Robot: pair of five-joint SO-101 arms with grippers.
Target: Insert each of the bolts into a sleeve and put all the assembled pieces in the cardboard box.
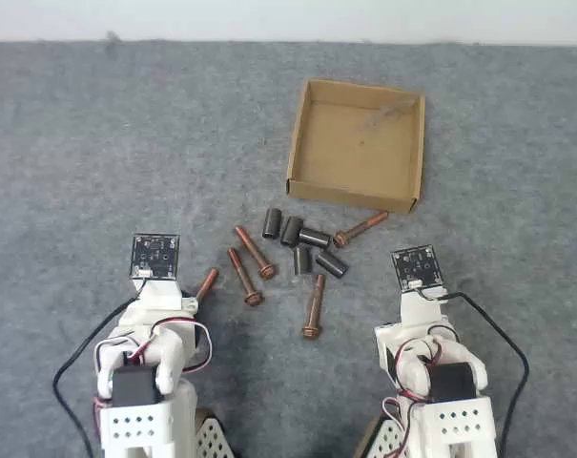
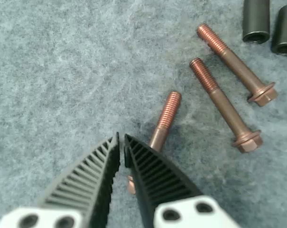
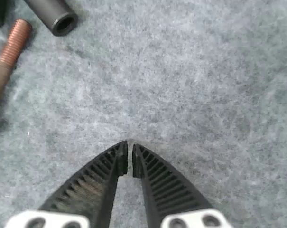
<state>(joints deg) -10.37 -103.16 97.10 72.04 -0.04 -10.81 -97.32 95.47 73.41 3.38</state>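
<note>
Several copper bolts, among them one (image 1: pixel 314 305) lying apart, and several black sleeves (image 1: pixel 314 237) lie loose on the grey carpet below the cardboard box (image 1: pixel 353 196), whose floor is bare. My left gripper (image 2: pixel 120 138) is shut with nothing held; the nearest bolt (image 2: pixel 164 118) lies on the carpet just beside and partly under one finger (image 2: pixel 157 180). Two more bolts (image 2: pixel 225 105) and two sleeves (image 2: pixel 256 20) lie farther off. My right gripper (image 3: pixel 129 145) is shut over bare carpet, with a bolt tip (image 3: pixel 8 57) and a sleeve (image 3: pixel 55 15) off to one side.
Both arms stand at the near edge, the left arm (image 1: pixel 154 315) and the right arm (image 1: pixel 422 324), with cables looping beside them. Grey carpet (image 1: pixel 107 143) stretches to the far wall.
</note>
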